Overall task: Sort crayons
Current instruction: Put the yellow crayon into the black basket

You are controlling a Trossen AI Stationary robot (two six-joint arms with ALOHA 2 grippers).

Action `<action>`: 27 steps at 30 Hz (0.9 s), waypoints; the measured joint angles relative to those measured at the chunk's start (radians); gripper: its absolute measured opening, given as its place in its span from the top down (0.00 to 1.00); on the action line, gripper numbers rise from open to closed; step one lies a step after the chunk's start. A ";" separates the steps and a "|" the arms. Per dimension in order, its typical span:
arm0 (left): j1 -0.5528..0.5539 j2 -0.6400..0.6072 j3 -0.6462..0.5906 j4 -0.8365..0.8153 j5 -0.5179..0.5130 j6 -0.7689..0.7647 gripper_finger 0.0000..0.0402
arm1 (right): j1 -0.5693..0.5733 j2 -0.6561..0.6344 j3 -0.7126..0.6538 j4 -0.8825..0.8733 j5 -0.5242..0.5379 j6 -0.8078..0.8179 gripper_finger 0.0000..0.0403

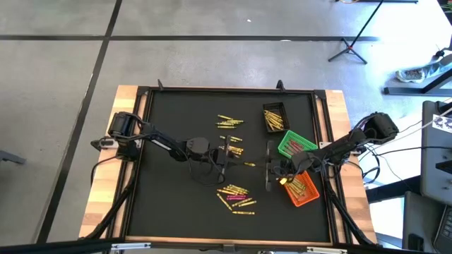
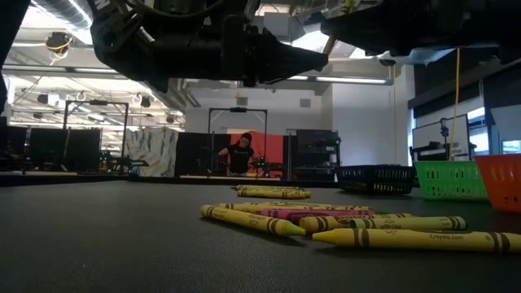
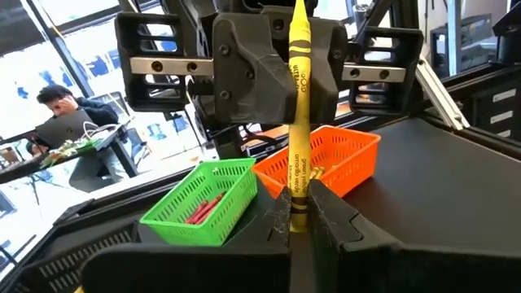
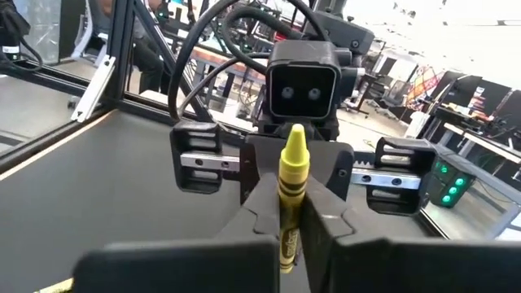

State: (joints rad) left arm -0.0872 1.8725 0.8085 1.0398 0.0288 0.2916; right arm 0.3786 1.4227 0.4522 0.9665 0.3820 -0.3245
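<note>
From down at worktop level, the nearest yellow crayon (image 2: 423, 238) lying in front carries the brand "Crayola" in small dark print on its wrapper, near its right end. The yellow crayon (image 3: 298, 114) standing upright in the left wrist view has dark print running lengthwise down its wrapper; lower down it seems to read "green yellow", though the letters are small and the oval mark above them is too blurred to make out. The wrappers of the other crayons carry print too small to read.
</note>
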 joint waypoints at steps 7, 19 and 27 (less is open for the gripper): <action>0.000 0.000 0.000 -0.015 -0.003 -0.023 0.95 | 0.000 0.000 0.000 -0.013 0.028 0.002 0.91; 0.000 0.000 0.000 -0.050 -0.020 -0.055 0.68 | 0.001 -0.143 0.000 -0.232 0.140 0.007 0.92; 0.000 0.000 0.000 -0.080 -0.058 -0.023 0.68 | 0.000 -0.335 0.000 -0.549 0.242 0.065 0.96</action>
State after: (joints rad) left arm -0.0872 1.8721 0.8089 0.9600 -0.0292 0.2684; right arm 0.3790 1.0879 0.4522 0.4179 0.6243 -0.2596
